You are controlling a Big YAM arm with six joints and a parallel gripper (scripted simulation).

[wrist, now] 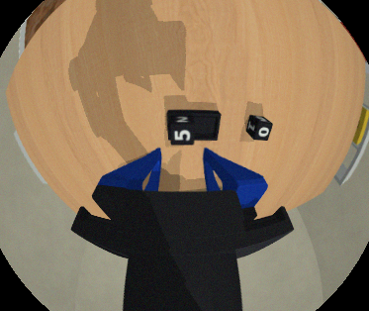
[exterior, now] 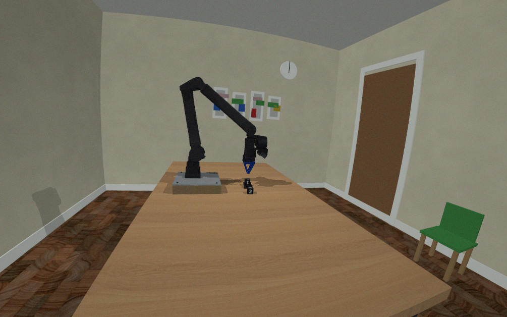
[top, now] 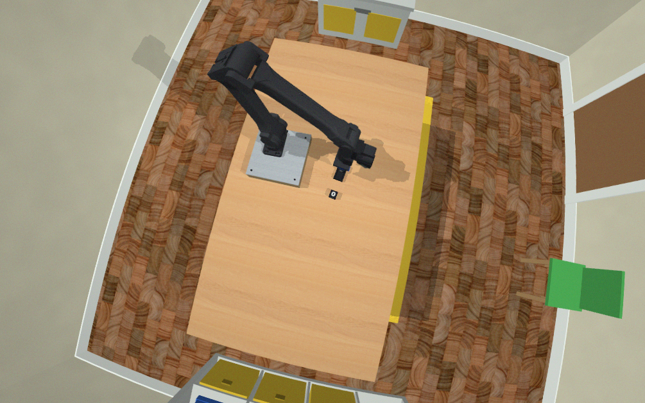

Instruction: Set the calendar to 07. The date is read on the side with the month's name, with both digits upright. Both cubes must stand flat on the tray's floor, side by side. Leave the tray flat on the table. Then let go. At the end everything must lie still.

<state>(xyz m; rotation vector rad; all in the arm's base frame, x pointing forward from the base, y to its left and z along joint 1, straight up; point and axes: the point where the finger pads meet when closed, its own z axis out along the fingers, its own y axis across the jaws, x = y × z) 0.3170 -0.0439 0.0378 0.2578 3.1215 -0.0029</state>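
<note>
Apparently half done: one black cube with white digits (wrist: 181, 133) sits in the small black rectangular tray (wrist: 207, 127), while the other black cube, showing a white 0 (top: 333, 194) (exterior: 249, 190) (wrist: 259, 128), lies on the table outside, still to be placed. The black gripper with blue fingers (top: 339, 174) (exterior: 247, 172) hangs above, partly open, holding nothing. Whether the seated cube reads correctly from the month side, I can't tell. The pale wooden table (top: 294, 260) (exterior: 247, 244) (wrist: 284, 64) stands on patchwork wood flooring (top: 484, 210) (exterior: 58, 236), near a green chair (top: 565, 284) (exterior: 450, 236).

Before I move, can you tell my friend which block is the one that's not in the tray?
On the pale wooden table, find the small black rectangular tray. Beside it, apart, sits a small black cube with white markings. It shows 0 on top; the cube in the tray doesn't.
</note>
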